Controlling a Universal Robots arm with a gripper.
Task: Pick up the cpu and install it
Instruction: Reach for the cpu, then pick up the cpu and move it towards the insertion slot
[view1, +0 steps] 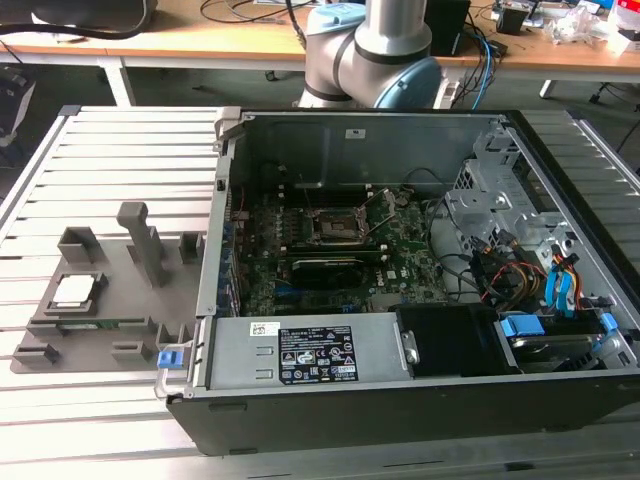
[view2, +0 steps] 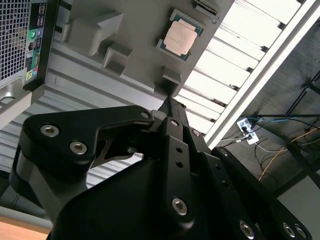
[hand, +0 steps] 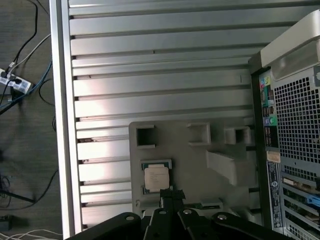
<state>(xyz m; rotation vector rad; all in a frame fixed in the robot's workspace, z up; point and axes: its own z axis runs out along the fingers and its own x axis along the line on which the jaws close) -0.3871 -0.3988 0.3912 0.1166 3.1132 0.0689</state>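
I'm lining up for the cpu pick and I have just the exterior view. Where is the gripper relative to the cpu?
Observer: In the first wrist view the gripper hangs over the grey holder tray, near the cpu and apart from it.
Operator: Is the cpu seated flat?
Observer: In the second wrist view the cpu lies flat in its recess, silvery top up, with a green edge showing around it.
Operator: Any obstacle close by?
Observer: The computer case's rear panel, with its grille and coloured ports, stands beside the tray.
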